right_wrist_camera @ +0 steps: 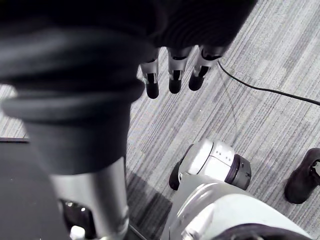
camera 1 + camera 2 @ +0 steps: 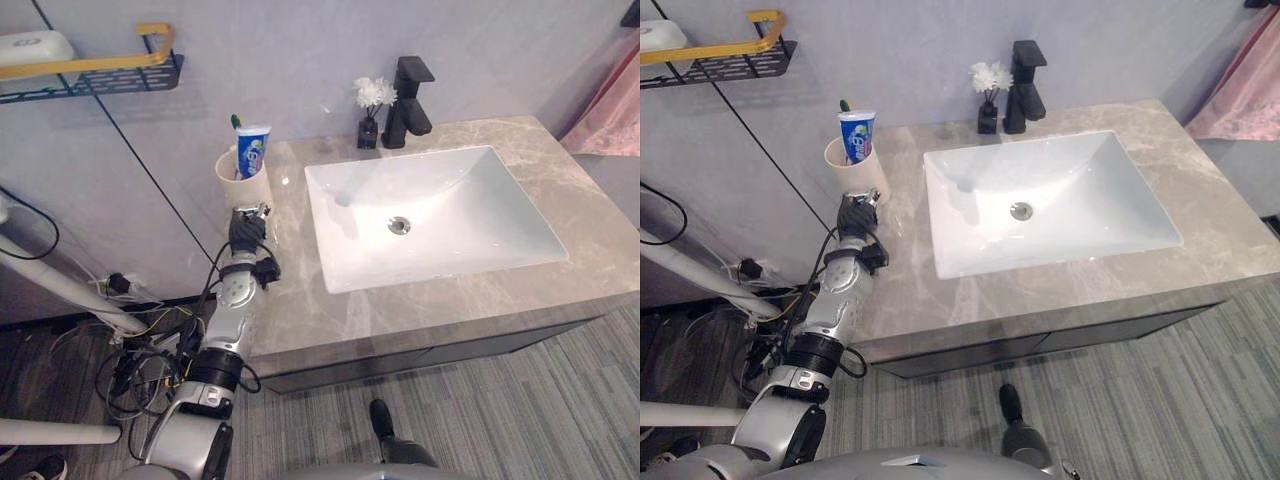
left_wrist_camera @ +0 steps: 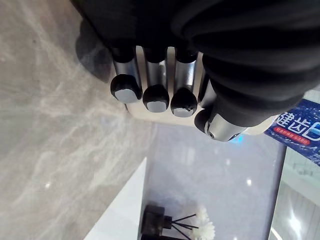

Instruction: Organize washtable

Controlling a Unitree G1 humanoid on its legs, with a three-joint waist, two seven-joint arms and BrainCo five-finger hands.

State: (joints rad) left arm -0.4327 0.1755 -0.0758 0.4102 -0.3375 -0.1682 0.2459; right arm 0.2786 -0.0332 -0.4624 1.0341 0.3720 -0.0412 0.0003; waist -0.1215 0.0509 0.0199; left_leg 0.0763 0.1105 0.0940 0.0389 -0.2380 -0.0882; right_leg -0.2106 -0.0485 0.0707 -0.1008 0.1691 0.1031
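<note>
L hand (image 2: 246,230) at table's (image 2: 300,310) left edge, fingertips (image 3: 156,97) & thumb against near wall of cup (image 2: 243,180); fingers close together, curled shut, not wrapped round it. Cup upright on table's back-left corner, toothpaste (image 2: 252,150) standing in it. Sink (image 2: 440,215) to its right; tap (image 2: 408,95) & small flower vase (image 2: 370,115) side by side behind sink, by the wall. Wall shelf (image 2: 100,78) up left. R hand (image 1: 172,75) hangs over carpet floor (image 1: 280,50), fingers relaxed, holding nothing.
</note>
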